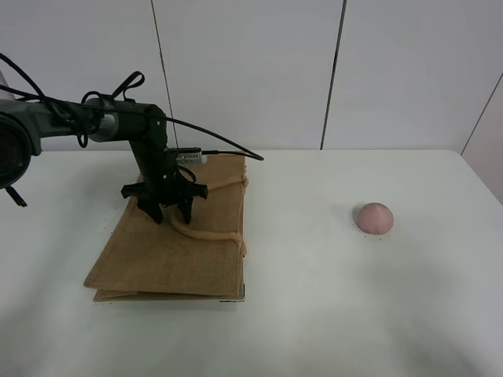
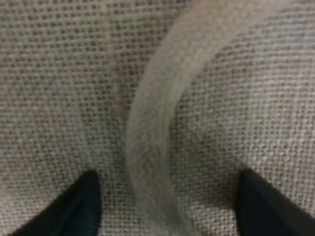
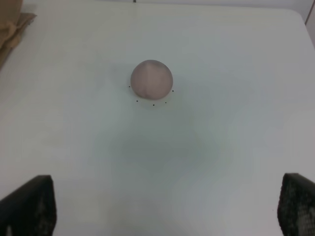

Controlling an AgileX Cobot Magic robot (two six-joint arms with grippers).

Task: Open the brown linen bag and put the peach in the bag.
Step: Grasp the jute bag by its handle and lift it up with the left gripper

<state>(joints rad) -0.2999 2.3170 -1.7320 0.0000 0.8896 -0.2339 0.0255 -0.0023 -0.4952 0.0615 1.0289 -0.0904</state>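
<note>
The brown linen bag (image 1: 169, 255) lies flat on the white table (image 1: 330, 306) at the left, its beige loop handle (image 1: 212, 233) resting on top and pointing left. My left gripper (image 1: 169, 216) is open and pressed down close to the bag. In the left wrist view its fingertips (image 2: 83, 206) straddle the handle (image 2: 152, 123) on the coarse weave (image 2: 59, 73). The peach (image 1: 374, 217) sits alone on the table at the right. In the right wrist view the peach (image 3: 151, 79) lies well ahead of my open, empty right gripper (image 3: 162, 209). The right arm is out of the exterior view.
A white panelled wall (image 1: 251, 71) stands behind the table. A corner of the bag (image 3: 10, 24) shows at the edge of the right wrist view. Black cables (image 1: 212, 133) trail from the left arm over the bag's far edge.
</note>
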